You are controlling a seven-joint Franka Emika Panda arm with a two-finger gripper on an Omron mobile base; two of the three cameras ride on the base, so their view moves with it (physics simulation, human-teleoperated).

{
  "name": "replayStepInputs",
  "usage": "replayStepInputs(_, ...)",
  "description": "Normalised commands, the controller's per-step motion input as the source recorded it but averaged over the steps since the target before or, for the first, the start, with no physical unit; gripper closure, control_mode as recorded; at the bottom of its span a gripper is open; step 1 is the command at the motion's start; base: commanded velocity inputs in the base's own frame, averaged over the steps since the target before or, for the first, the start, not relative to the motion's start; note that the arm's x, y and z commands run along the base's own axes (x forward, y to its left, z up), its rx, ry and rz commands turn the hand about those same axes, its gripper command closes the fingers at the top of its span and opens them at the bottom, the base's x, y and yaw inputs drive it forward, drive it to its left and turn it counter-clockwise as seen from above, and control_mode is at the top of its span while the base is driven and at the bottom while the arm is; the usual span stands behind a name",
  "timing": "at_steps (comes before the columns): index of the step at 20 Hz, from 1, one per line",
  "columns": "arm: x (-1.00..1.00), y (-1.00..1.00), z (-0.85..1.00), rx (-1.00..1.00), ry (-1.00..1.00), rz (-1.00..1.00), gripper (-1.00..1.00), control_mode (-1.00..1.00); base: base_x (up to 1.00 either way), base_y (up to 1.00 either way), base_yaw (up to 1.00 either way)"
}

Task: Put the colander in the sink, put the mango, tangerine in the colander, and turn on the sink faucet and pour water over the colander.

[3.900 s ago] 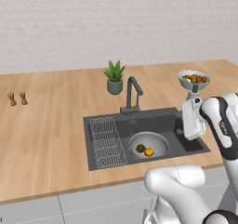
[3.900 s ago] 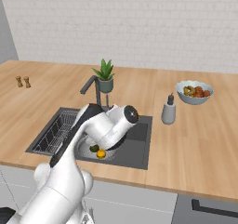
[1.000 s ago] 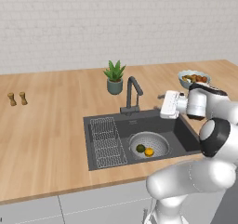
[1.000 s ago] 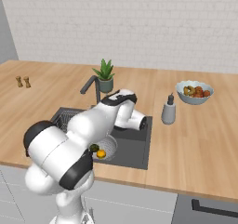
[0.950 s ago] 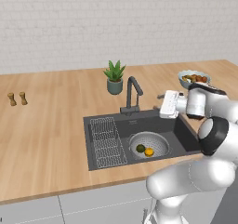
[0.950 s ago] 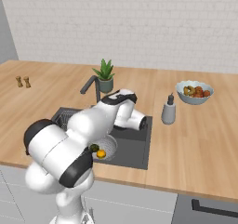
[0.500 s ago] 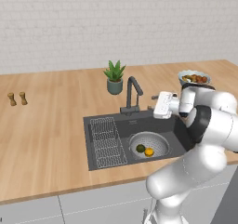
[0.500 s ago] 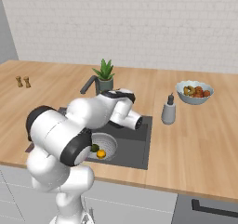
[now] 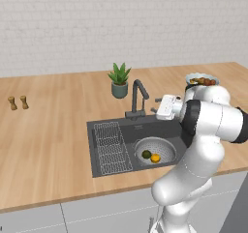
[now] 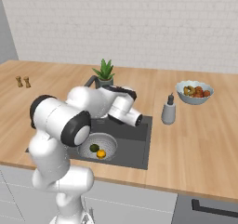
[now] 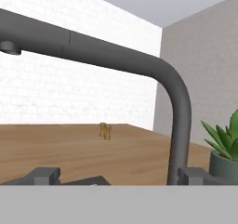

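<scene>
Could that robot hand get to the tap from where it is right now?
Probably yes. The gripper is open, level with the faucet, just to its right, with nothing between them. The hand view shows the faucet close ahead.

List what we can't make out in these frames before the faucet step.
- Gripper fingertips: tiny in the left base view, so any contact with the sink faucet is unclear; in the right base view the arm covers them.
- Faucet base: hidden behind the gripper in the hand view.
- Sink left half and rack: behind the arm in the right base view.
- Water: no stream discernible.
</scene>
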Motion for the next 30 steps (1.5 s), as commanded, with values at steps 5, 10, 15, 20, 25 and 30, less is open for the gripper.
replayStepInputs(5, 0.22, 0.03, -0.14, 0.05, 0.03, 0.00, -1.00, -1.00, 0.00, 0.00, 0.00)
replayStepInputs(10, 0.31, 0.03, -0.09, 0.03, 0.00, 0.00, -1.00, -1.00, 0.00, 0.00, 0.00)
replayStepInputs(15, 0.27, 0.01, -0.11, 0.01, 0.00, 0.00, -1.00, -1.00, 0.00, 0.00, 0.00)
replayStepInputs(20, 0.23, 0.01, -0.13, 0.00, 0.00, 0.00, -1.00, -1.00, 0.00, 0.00, 0.00)
replayStepInputs(25, 0.36, 0.07, -0.09, 0.00, 0.00, -0.02, -1.00, -1.00, 0.00, 0.00, 0.00)
replayStepInputs(30, 0.38, 0.07, -0.10, 0.00, 0.00, -0.05, -1.00, -1.00, 0.00, 0.00, 0.00)
